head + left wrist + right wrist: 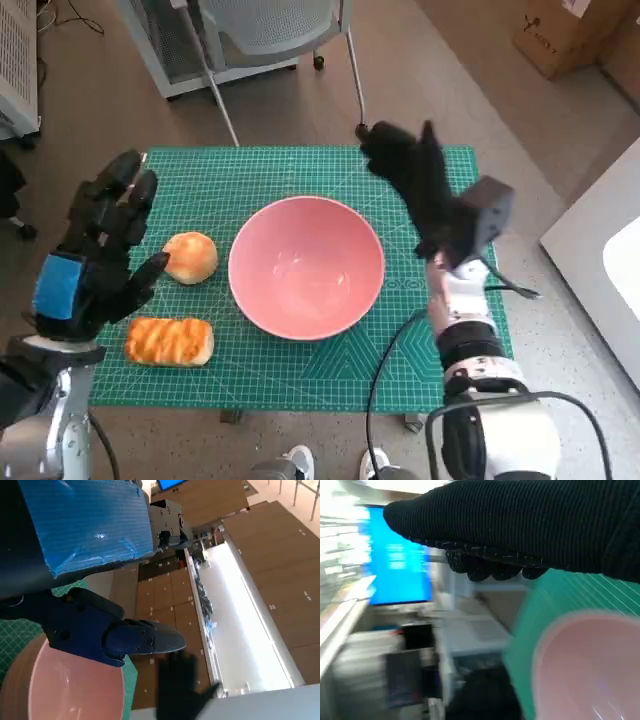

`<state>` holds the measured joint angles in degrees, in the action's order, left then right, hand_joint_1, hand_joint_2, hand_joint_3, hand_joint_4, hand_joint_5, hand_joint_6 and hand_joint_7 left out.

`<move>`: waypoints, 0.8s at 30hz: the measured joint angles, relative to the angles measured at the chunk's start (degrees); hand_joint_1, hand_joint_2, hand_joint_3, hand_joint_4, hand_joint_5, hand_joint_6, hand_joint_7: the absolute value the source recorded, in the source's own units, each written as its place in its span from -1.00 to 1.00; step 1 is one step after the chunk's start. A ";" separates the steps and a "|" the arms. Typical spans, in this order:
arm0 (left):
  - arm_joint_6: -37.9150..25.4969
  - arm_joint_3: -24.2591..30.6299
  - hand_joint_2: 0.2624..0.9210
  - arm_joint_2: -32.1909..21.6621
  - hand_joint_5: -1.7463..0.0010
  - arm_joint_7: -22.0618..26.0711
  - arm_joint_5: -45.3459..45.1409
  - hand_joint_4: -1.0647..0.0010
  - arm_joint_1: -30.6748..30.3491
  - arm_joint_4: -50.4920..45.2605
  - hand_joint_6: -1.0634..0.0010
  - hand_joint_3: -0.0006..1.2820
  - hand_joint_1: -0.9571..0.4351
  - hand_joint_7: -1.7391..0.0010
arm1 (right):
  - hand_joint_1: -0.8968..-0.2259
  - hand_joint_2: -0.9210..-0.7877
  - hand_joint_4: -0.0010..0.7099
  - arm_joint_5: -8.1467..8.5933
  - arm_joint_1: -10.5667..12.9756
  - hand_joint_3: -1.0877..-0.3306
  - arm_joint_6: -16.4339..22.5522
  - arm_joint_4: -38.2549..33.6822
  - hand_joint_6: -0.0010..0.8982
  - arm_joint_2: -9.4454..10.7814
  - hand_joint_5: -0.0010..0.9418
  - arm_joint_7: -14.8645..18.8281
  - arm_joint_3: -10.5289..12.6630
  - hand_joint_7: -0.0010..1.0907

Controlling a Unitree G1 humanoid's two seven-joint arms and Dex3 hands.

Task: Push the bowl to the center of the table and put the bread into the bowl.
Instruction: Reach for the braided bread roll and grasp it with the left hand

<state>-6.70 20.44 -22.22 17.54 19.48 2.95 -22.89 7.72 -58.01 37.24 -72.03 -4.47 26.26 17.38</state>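
A pink bowl [306,266] sits near the middle of the green cutting mat [300,370]; its rim also shows in the left wrist view [65,685] and the right wrist view [590,665]. A round bun [190,257] lies just left of the bowl, and a long glazed bread [169,341] lies in front of the bun. My left hand [95,250] hovers at the mat's left edge with fingers spread, holding nothing. My right hand [415,170] is raised beyond the bowl's far right side, fingers extended, holding nothing.
A chair [270,40] stands behind the table's far edge. A cardboard box [570,35] sits on the floor at the far right, and a white surface [600,270] lies to the right of the table. Feet [290,465] show below the near edge.
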 measured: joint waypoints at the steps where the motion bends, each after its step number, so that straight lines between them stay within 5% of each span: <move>1: 0.04 0.16 1.00 -0.11 0.98 0.00 -0.10 0.71 0.00 -0.18 1.00 -0.61 -0.42 0.48 | -0.37 -1.00 -0.71 0.74 0.00 -0.11 0.92 0.23 -0.39 -0.38 -0.98 1.17 0.39 -0.98; 7: 0.16 0.59 1.00 -1.26 0.98 -0.02 -2.24 0.71 -0.38 -1.55 1.00 -0.66 -0.43 0.47 | -0.28 -1.00 -0.59 4.15 0.02 -0.05 4.64 1.86 -0.35 -1.32 -0.95 7.22 1.85 -0.97; 16: 0.10 3.08 0.89 -9.50 0.99 0.80 -14.71 0.73 -5.63 -8.04 1.00 -0.84 -0.45 0.45 | -0.44 -1.00 -0.47 7.26 0.64 0.06 5.78 3.87 -0.27 -1.78 -0.95 12.15 2.36 -0.95; 24: -6.76 6.04 0.42 -16.60 1.00 5.30 -22.16 0.89 -11.90 -16.98 0.99 -0.97 -0.29 0.59 | -0.48 -1.00 -0.43 7.75 0.86 0.11 5.77 4.26 -0.26 -1.92 -0.96 12.99 1.90 -0.96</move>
<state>-13.46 26.48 -38.81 22.85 -2.68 -8.95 -39.87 15.47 -57.15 43.01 -67.77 -6.39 39.25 19.28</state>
